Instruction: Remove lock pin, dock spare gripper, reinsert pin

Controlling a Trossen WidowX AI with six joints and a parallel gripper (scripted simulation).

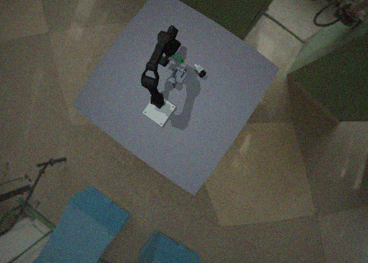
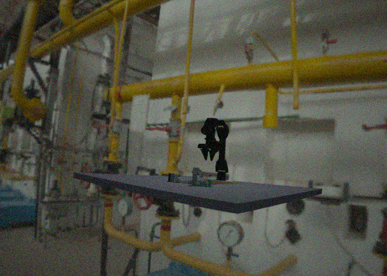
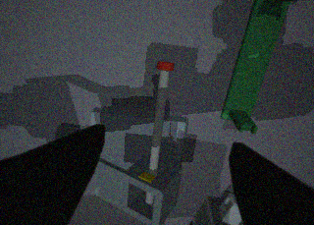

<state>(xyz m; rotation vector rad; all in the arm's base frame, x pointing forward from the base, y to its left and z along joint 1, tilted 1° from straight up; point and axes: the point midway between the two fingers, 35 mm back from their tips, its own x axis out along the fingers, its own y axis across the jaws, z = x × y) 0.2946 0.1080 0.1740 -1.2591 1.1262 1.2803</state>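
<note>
My gripper (image 2: pixel 208 159) (image 3: pixel 167 141) is open, with nothing between its fingers, and hangs above the mount and pin. The lock pin has a red head (image 1: pixel 169 63) (image 3: pixel 166 66) and a pale shaft (image 3: pixel 159 112) that runs down to the grey mount (image 1: pixel 181 73) (image 2: pixel 195 173) (image 3: pixel 125 186) near a yellow mark (image 3: pixel 147 177). How deep the shaft sits in the socket is hard to tell in the dim view. The spare gripper (image 1: pixel 200 71) (image 2: pixel 172 177), pale with a black end, lies on the table apart from the mount.
A green bar-shaped part (image 1: pixel 177 58) (image 2: pixel 199 183) (image 3: pixel 252 63) lies beside the mount, near the red pin head. The arm's white base plate (image 1: pixel 154 117) stands on the grey-blue table (image 1: pixel 190 162) (image 2: pixel 265 195). The arm's shadow falls over the mount area.
</note>
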